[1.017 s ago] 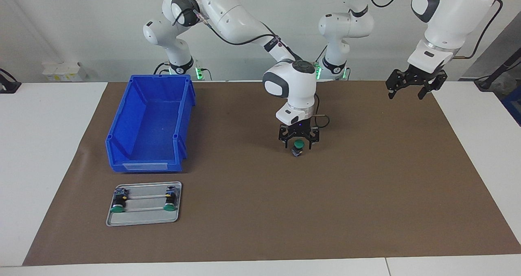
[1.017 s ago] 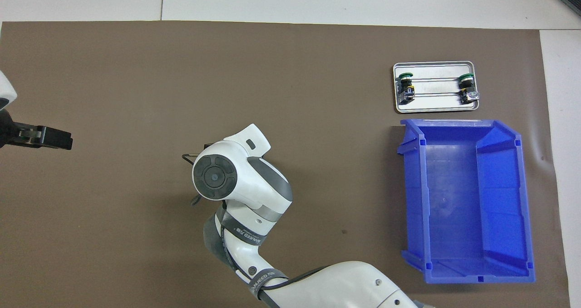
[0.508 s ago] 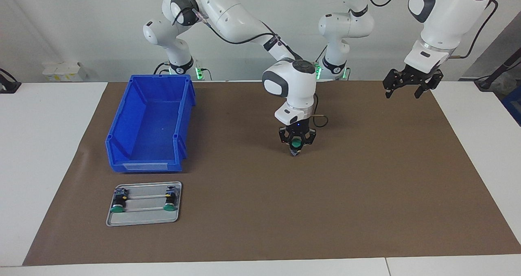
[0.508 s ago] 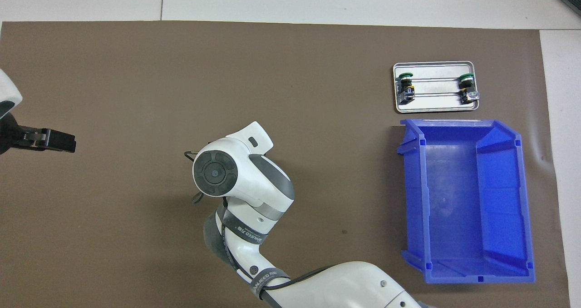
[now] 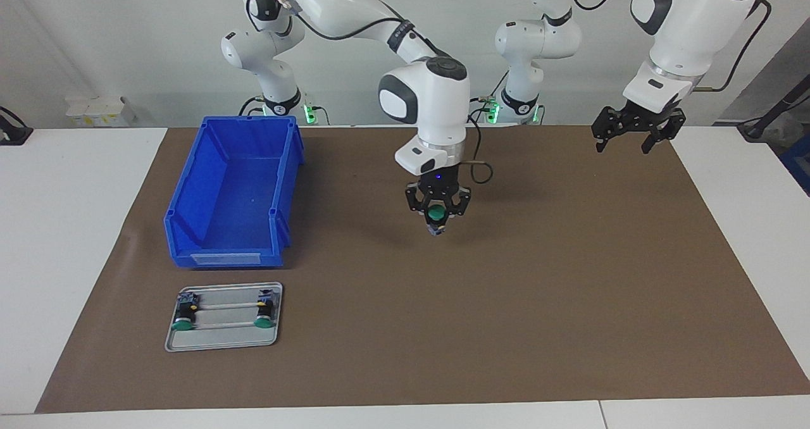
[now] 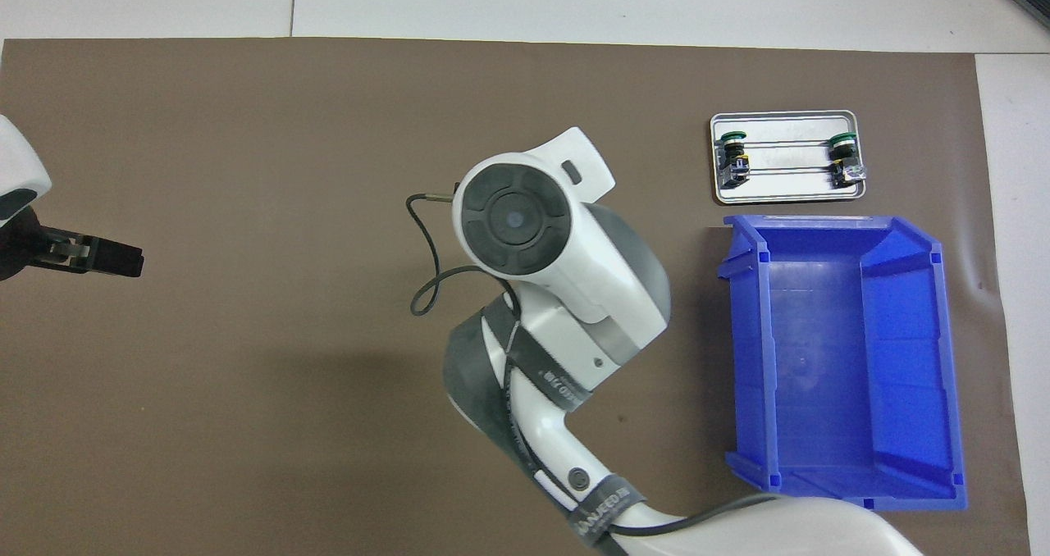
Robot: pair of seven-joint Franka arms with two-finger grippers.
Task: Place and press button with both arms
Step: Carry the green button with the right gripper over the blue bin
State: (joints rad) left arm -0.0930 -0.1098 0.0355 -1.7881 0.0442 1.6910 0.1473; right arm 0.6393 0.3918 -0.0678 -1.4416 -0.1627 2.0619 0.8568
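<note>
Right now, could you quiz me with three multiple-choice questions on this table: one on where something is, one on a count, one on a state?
1. Where is the flat silver metal tray?
A. inside the bin
B. beside the open blue plastic bin, farther from the robots
C. under the left arm

2. How many green-capped buttons lie on the tray?
A. two
B. four
C. none

3. What is the right gripper doing?
A. hanging open and empty
B. pressing the bin
C. holding the small green-capped black push button above the brown mat

Answers: 1 B, the tray lies just outside the bin's wall; 2 A, one at each end; 3 C, jaws closed on it, clear of the mat.
</note>
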